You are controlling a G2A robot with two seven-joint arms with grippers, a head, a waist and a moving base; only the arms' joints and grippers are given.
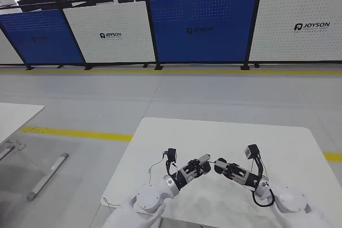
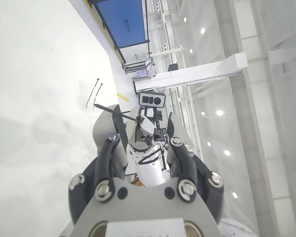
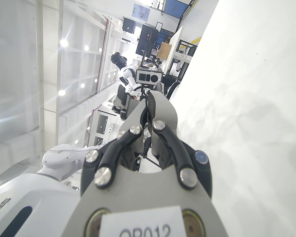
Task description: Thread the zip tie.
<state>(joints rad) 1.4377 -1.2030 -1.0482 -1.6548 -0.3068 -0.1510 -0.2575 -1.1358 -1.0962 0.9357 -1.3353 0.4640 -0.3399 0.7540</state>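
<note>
A black zip tie (image 2: 111,111) is pinched in my right gripper (image 3: 151,94), whose fingers are shut on the strap (image 3: 151,104). In the left wrist view that gripper (image 2: 138,124) faces me, and the tie's free end sticks out sideways across one of my left fingers (image 2: 108,124); I cannot tell whether they touch. My left gripper (image 2: 140,111) stands open, jaws wide apart, right in front of the right one. From above, the left gripper (image 1: 204,163) and right gripper (image 1: 219,165) meet tip to tip over the near part of the white table (image 1: 228,134).
Two spare black zip ties (image 2: 94,92) lie side by side on the table beyond the grippers. A second white table (image 1: 5,117) stands off to the left. Blue and white panels (image 1: 199,28) line the far side of the floor.
</note>
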